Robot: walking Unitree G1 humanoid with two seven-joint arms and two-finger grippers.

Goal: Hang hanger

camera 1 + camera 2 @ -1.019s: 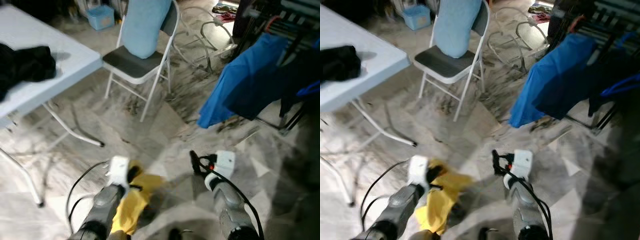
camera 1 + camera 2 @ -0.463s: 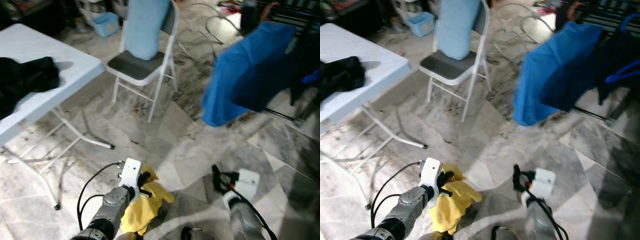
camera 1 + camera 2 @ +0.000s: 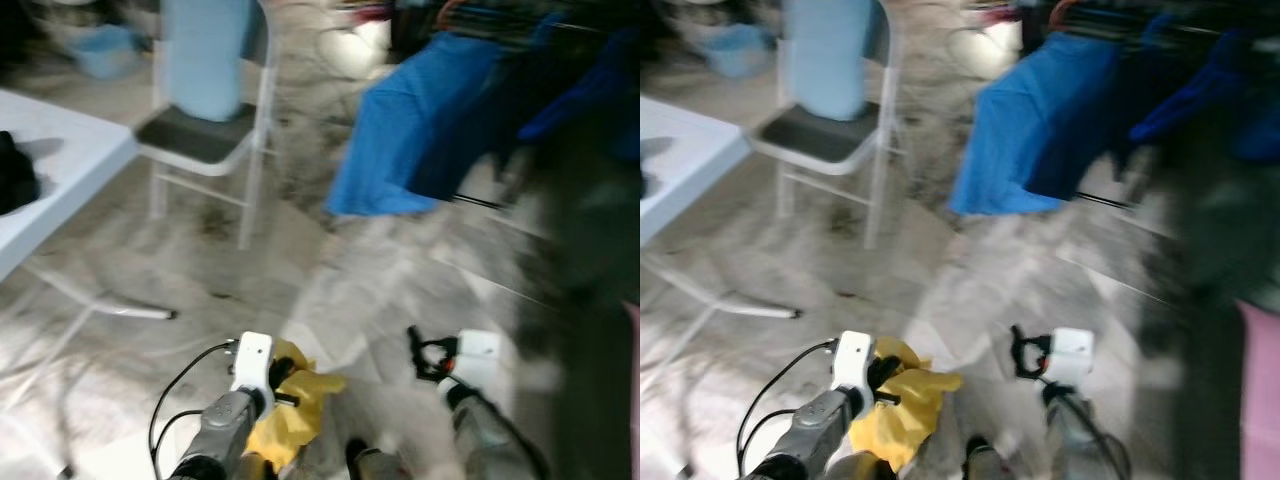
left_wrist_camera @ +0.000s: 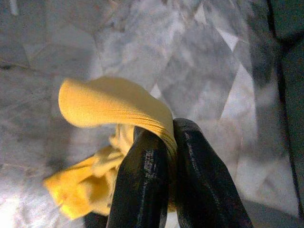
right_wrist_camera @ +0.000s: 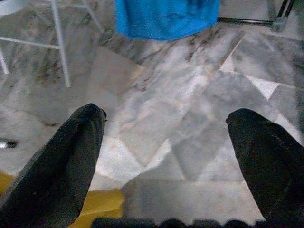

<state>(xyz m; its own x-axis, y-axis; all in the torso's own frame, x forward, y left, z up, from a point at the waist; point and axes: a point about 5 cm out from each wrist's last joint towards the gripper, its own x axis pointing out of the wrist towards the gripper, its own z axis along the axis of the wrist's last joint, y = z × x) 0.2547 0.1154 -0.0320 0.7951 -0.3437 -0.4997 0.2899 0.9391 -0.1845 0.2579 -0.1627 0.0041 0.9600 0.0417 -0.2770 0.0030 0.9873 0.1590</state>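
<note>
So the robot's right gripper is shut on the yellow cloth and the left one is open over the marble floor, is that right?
Not quite: the sides are swapped. The left gripper is shut on the yellow cloth, as the left wrist view shows. The right gripper is open over the marble floor, its fingers spread wide apart in the right wrist view.

The left gripper [image 4: 168, 156] has its jaws pressed together on a fold of yellow cloth [image 4: 111, 107], whose ribbed edge arches up over the black fingers [image 4: 142, 185]. The rest of the cloth hangs crumpled beside them. Beyond lies a grey-veined marble floor [image 4: 199, 61], with a dark shape along one edge.
</note>
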